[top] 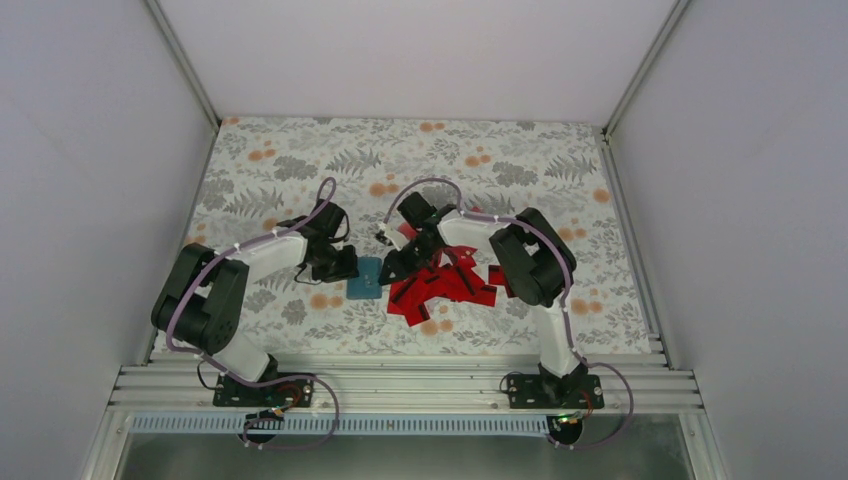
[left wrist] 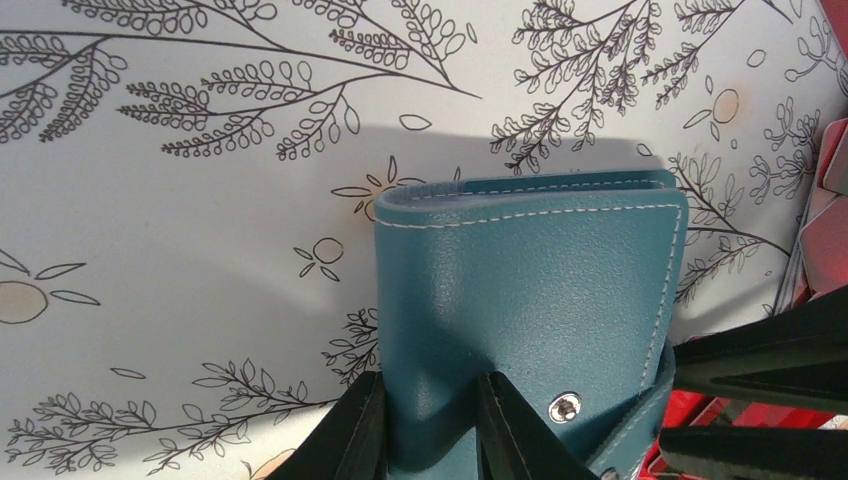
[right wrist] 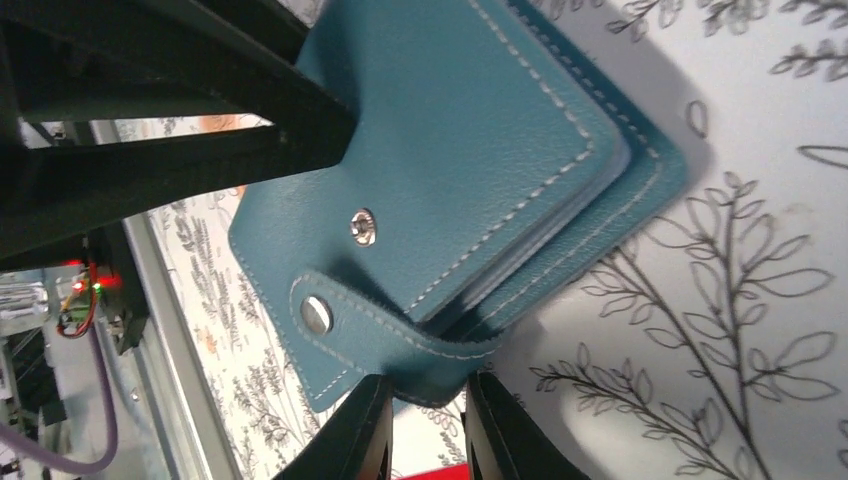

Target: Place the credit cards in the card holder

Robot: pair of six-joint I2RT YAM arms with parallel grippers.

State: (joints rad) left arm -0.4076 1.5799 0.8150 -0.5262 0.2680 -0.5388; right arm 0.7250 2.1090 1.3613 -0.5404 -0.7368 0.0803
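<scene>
Teal card holder [left wrist: 530, 290] on worktop [top: 300, 160], just left of heaped credit cards [top: 440, 285], mostly in view from above, my left pincer [left wrist: 430, 398] clamping its cover, my right pincer [right wrist: 428, 400] narrow at its tab, grip unclear.

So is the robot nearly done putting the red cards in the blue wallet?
Not nearly. Done: the small teal-blue folding card holder looks unsnapped, its strap loose. In hand: the left gripper pinches its cover, and the right gripper is at the strap; I can't tell if it grips. Left: the thin flat red plastic cards lie piled beside it, none seen inside.
</scene>
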